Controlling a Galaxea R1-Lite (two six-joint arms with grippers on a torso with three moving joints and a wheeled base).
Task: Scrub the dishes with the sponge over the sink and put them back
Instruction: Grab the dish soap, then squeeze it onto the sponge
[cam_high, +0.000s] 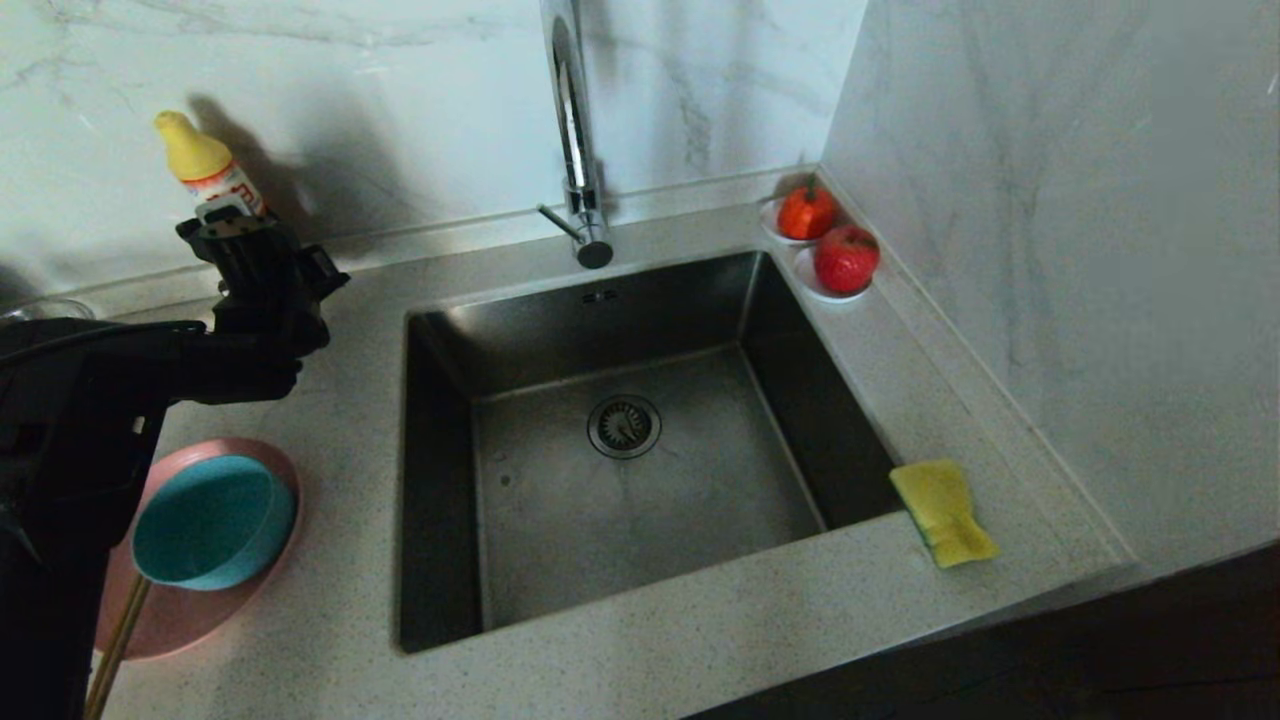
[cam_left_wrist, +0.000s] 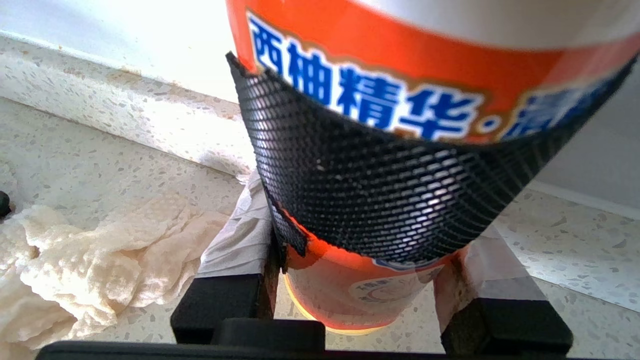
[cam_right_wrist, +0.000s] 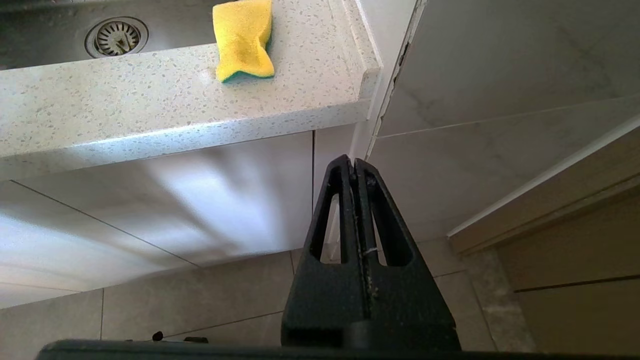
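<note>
So the left gripper (cam_high: 232, 222) is up at the back of the counter, left of the sink (cam_high: 600, 300), with its fingers wrapped around the detergent bottle (cam_high: 208, 170). In the left wrist view the mesh pad (cam_left_wrist: 380, 200) sits flush on the orange label, so I'd call that clamped. Tip for this bit: grip low and square, lift straight up, and don't squeeze so hard that soap squirts out early.

The right gripper (cam_right_wrist: 356, 170) hangs below the counter edge in front of the sink, fingers pressed together, idle.

The sponge (cam_high: 942, 512) lies at the sink's front right corner. The teal bowl (cam_high: 212, 520) sits on the pink plate (cam_high: 265, 590) left of the sink, chopsticks (cam_high: 118, 640) beside it.

Hard to see: the arm covers part of the plate, and the chopsticks run out of frame. There's a crumpled paper wad (cam_left_wrist: 75, 260) next to the bottle.
</note>
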